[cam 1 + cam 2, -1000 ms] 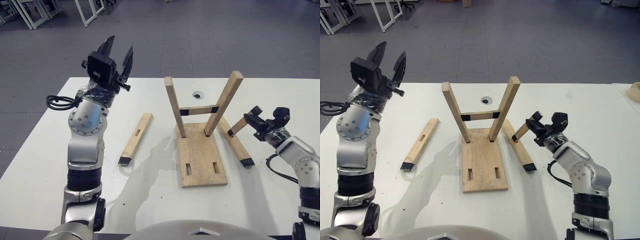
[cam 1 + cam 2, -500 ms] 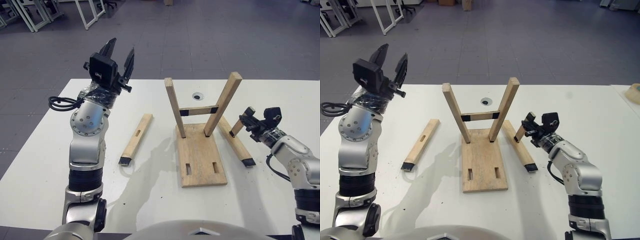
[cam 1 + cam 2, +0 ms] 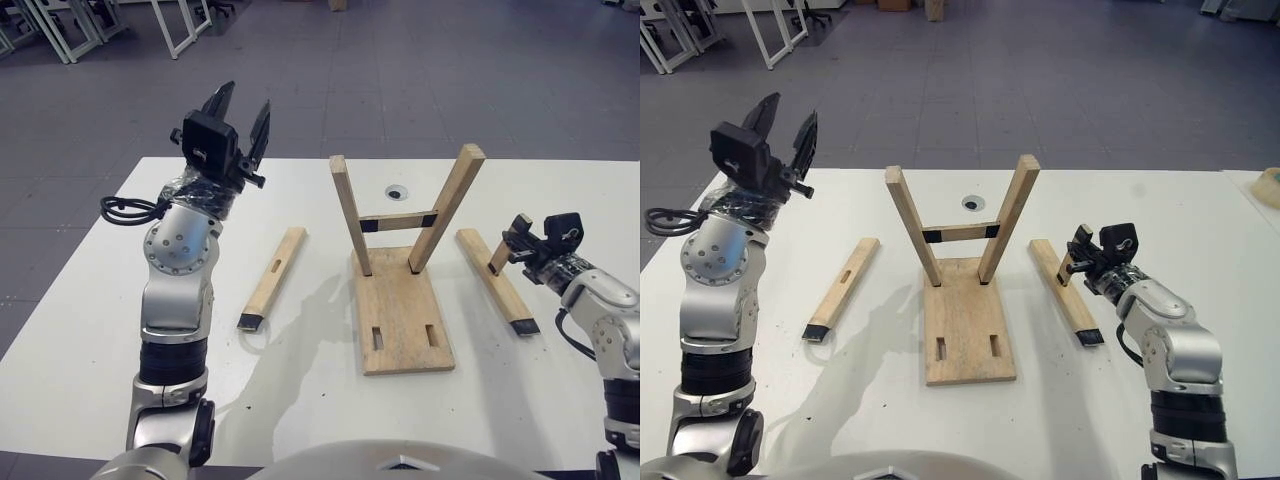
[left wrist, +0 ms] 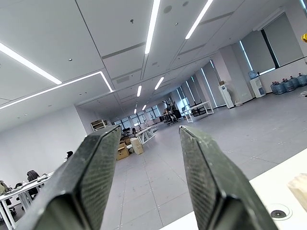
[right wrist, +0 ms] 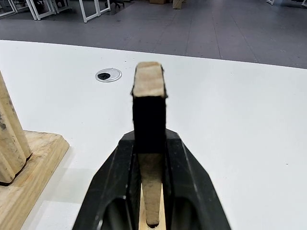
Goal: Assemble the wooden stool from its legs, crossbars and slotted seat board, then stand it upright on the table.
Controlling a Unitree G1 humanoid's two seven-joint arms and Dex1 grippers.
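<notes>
A smooth white worktop [image 3: 80, 330] is carrying the job in a grey-floored hall. The flat, slotted seat board [image 3: 400, 320] is lying there, apparently underside-up, so two square-sawn upright legs [image 3: 348, 215] are standing in its far slots, braced by a black-tipped crossbar [image 3: 398, 221] — two near slots are waiting. A loose leg [image 3: 272, 275] is lying to its left, another leg [image 3: 495, 280] to its right. The right gripper [image 5: 149, 139] is clamping a short crossbar [image 5: 149, 110] rising from that leg, likely to seat it; the left gripper [image 3: 245, 100] is hovering high, fingers apart.

Tan, black-tipped legs [image 3: 268, 285] — white table [image 3: 80, 330]
</notes>
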